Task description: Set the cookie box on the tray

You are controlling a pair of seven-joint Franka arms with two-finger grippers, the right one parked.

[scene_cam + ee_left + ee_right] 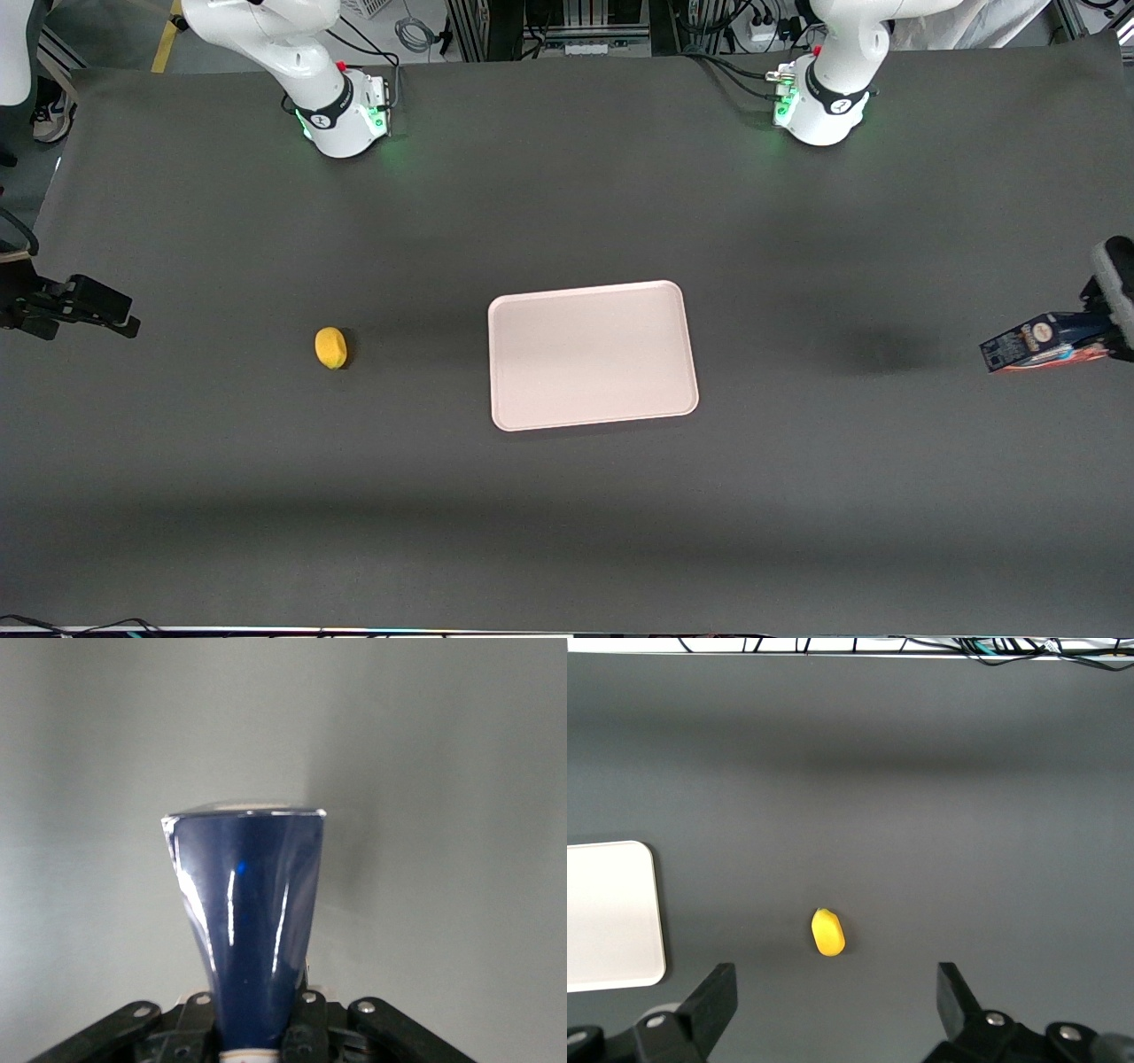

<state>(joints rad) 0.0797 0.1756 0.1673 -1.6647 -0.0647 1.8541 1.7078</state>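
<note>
Transport was the step in hand: the gripper (1101, 332) held the cookie box (1041, 345) clamped between its fingers, lifted off the table (567, 514) at the working arm's end, at three o'clock from the tray (592, 354) and well apart. Next move: carry it over the tray, then lower.

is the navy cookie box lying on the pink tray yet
No, the dark navy-blue cardboard cookie box is held in the left end effector toward the working arm's end of the table, apart from the pale pink rectangular tray.
</note>
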